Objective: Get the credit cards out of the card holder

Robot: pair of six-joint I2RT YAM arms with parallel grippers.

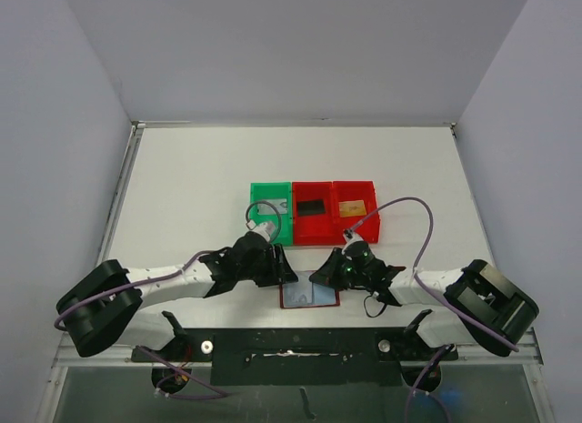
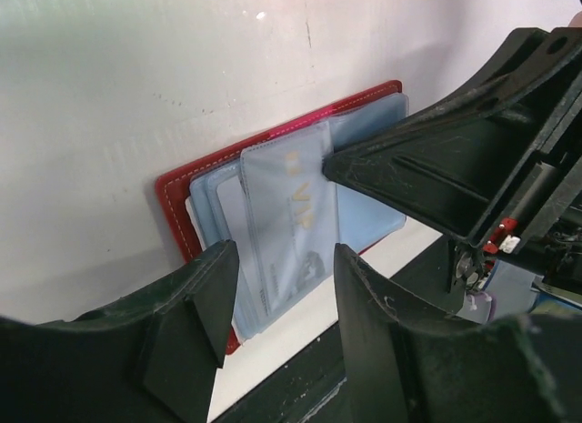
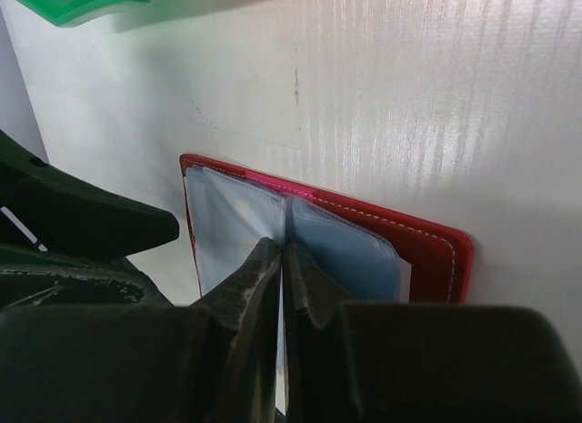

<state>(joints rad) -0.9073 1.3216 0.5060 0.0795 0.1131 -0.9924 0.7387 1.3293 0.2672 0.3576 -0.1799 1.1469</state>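
The card holder [image 1: 309,296] lies open on the table by the front edge, dark red with pale blue-grey pockets [image 2: 173,205] [image 3: 427,246]. A silver-grey credit card [image 2: 291,214] sits in a clear pocket leaf that stands up from the holder. My right gripper [image 1: 320,276] [image 3: 282,250] is shut on that leaf at the holder's fold. My left gripper [image 1: 286,276] [image 2: 282,259] is open, its fingers on either side of the leaf's near end, not touching it. A black card [image 1: 312,206] and a gold-orange card [image 1: 352,206] lie in the red bins.
A green bin [image 1: 271,212] and two red bins [image 1: 312,225] [image 1: 356,221] stand in a row just behind the grippers. The table's front edge and the dark base rail [image 1: 291,341] run right below the holder. The right gripper's finger [image 2: 409,159] reaches in beside the left one.
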